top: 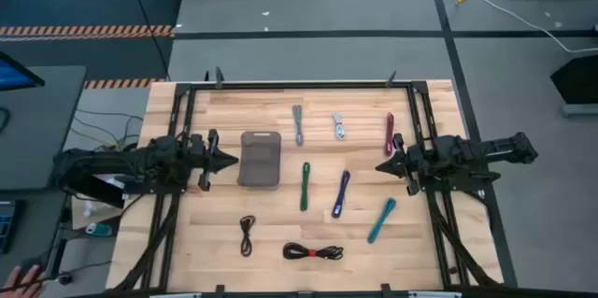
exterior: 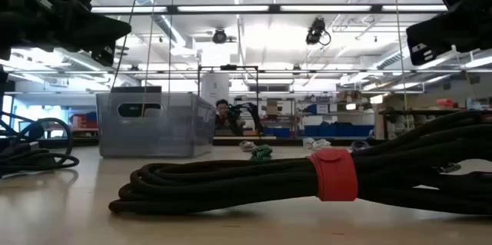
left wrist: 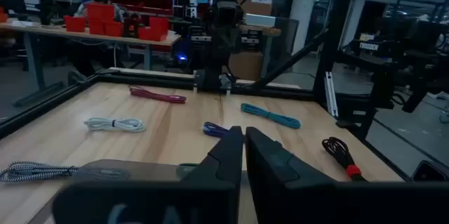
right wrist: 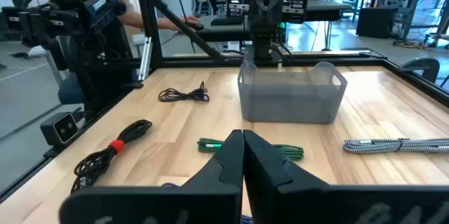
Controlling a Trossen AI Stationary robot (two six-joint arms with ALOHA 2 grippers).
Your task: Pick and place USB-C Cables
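Observation:
Several short bundled cables lie flat on the wooden table: grey braided (top: pixel 298 124), silver (top: pixel 338 126), magenta (top: pixel 390 133), green (top: pixel 305 186), purple (top: pixel 341 193), teal (top: pixel 381 219), a small black one (top: pixel 247 234) and a black one with a red tie (top: pixel 313 252). My left gripper (top: pixel 229 160) hovers shut at the table's left, its tips just left of the grey tray (top: pixel 260 158). My right gripper (top: pixel 381 165) hovers shut at the right, below the magenta cable. In the right wrist view the green cable (right wrist: pixel 252 147) lies just beyond the shut fingers (right wrist: pixel 243 140).
The grey plastic tray (right wrist: pixel 291 92) stands left of centre. A black frame (top: pixel 299 84) runs along the table's far edge and sides. The red-tied black cable (exterior: pixel 307 176) fills the low view's front. A person (exterior: pixel 223 114) sits far behind the table.

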